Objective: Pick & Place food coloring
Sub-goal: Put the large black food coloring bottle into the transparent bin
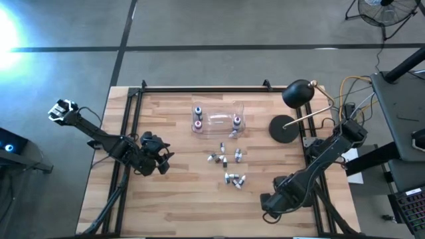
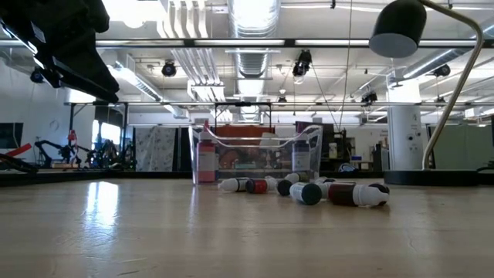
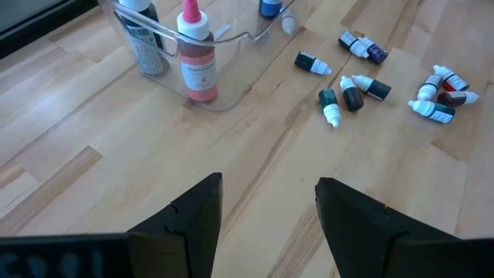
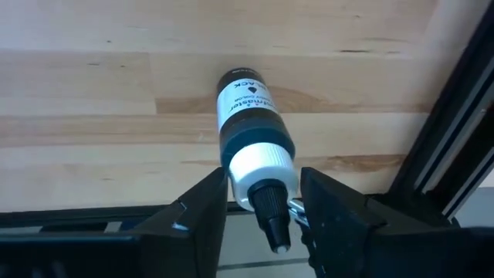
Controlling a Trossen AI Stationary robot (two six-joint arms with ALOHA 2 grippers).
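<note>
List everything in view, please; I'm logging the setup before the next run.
table: one, light wood, under everything
clear box: one, transparent, table's far middle
upright bottles: three, pink, dark and blue, standing in the clear box
loose food coloring bottles: about ten, whitish and dark, lying scattered on the table beside the box
black bottle: one, black with a white collar, at the right gripper
desk lamp: one, black, table's far right
fan: one, dark, on the floor beyond the table
left gripper: open, empty, over the table's left
right gripper: at the black bottle, table's near right
</note>
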